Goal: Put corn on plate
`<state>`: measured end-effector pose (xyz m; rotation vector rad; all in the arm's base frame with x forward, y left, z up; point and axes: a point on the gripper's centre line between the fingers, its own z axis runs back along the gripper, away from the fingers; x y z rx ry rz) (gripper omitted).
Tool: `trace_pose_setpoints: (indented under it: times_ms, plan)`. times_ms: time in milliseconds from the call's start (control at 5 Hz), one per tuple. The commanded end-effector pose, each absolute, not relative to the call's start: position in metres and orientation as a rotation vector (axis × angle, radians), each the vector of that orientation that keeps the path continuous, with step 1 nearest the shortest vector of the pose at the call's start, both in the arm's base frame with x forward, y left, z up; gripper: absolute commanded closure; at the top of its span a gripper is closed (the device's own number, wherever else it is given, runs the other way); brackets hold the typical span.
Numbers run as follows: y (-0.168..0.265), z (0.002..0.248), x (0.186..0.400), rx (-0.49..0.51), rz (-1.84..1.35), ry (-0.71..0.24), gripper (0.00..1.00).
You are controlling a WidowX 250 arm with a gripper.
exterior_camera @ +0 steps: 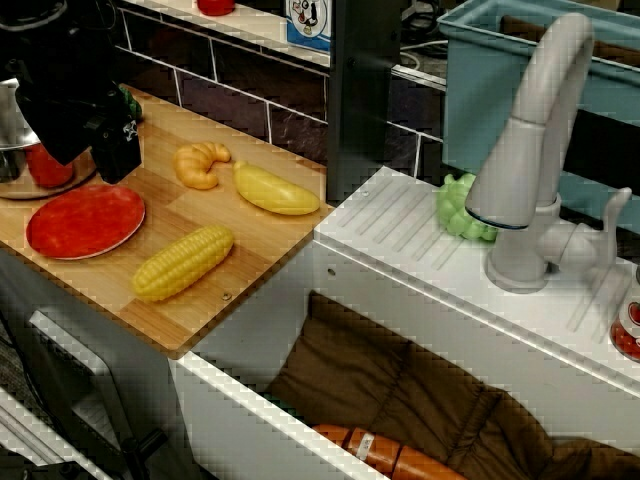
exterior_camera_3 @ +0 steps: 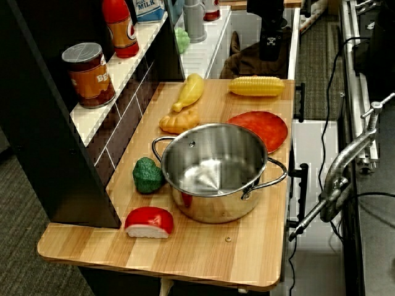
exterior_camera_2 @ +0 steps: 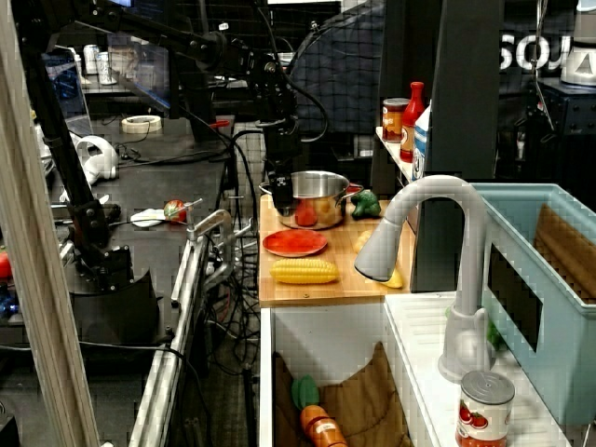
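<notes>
1. Corn (exterior_camera: 184, 262) lies flat on the wooden counter (exterior_camera: 240, 270), near the front edge, w/ nothing gripping it.
2. Red plate (exterior_camera: 85, 220) sits just left of the corn, close but apart, and it's bare on top.
3. Gripper (exterior_camera: 115, 150) hangs over the corn's end of the board, near the plate, black and bulky; it's well clear of the corn.
4. Jaws: can't tell from any view, the fingers are too dark and partly cut off.
5. Steel pot (exterior_camera_3: 216, 169) stands just beyond the plate; the overhead-side view shows its shiny inside.
6. Orange croissant (exterior_camera: 200, 164) and the smooth yellow fruit (exterior_camera: 275, 190) lie side by side on the counter's far side, towards the brick wall (exterior_camera: 240, 95).
7. In the overhead-side view the corn (exterior_camera_3: 257, 86) is at the sink end of the board, plate (exterior_camera_3: 259, 129) between it and the pot.
8. Green veg (exterior_camera_3: 148, 175) sits beside the pot on the wall side, a red-and-white piece (exterior_camera_3: 149, 222) on the board near it.
9. Right of the counter: white sink unit (exterior_camera: 430, 270) w/ grey faucet (exterior_camera: 530, 150).
10. Side view: arm (exterior_camera_2: 279, 130) reaches down in front of the pot.
</notes>
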<state>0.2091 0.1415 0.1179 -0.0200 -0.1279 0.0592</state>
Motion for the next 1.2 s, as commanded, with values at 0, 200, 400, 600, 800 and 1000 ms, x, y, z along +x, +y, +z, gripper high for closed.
trace_pose_setpoints:
  times_ms: [0,200,400,600,800,1000]
  plan:
    - [0.141,0.118,0.209,-0.02,0.059,-0.128,0.0]
    - [0.135,0.104,0.21,-0.006,0.058,-0.165,0.0]
    - [0.133,0.093,0.216,-0.003,0.075,-0.17,0.0]
    - [0.127,0.085,0.215,0.003,0.086,-0.174,0.0]
    - [0.124,0.078,0.213,-0.004,0.1,-0.17,0.0]
    - [0.113,0.075,0.209,-0.011,0.093,-0.16,0.0]
